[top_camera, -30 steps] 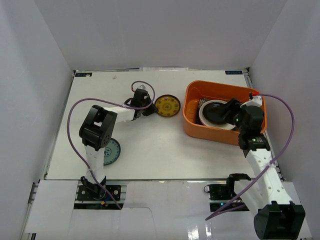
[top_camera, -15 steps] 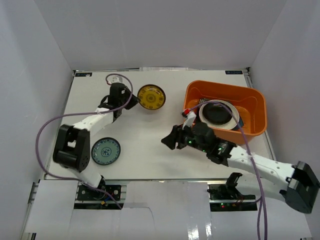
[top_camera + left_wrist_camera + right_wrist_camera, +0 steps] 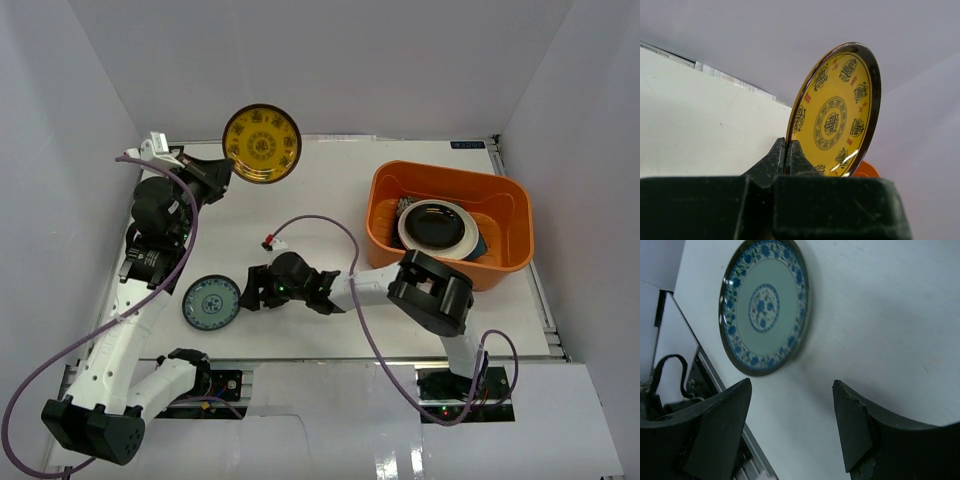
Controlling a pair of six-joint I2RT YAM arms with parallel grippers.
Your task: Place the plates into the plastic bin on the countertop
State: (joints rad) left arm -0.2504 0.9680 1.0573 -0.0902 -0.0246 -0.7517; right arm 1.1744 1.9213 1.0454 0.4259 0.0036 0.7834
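The left gripper (image 3: 788, 154) is pinching the lower rim of the yellow-patterned plate (image 3: 835, 115), its jaws pressing tight on the edge; it is holding that plate upright in the air, well to the left of the orange plastic bin (image 3: 385, 250) and level with the bin's far side; the right gripper (image 3: 792, 405) is hovering low over the white desk (image 3: 330, 200), also left of the bin, with its jaws standing wide and nothing between them; it is pointing at the teal-patterned plate (image 3: 765, 305), which is lying flat on the desk just beyond the fingertips, farther from the bin than the gripper; inside the bin a glossy black plate (image 3: 437, 224) is sitting on a cream plate (image 3: 412, 236), with other dishes partly hiding beneath them
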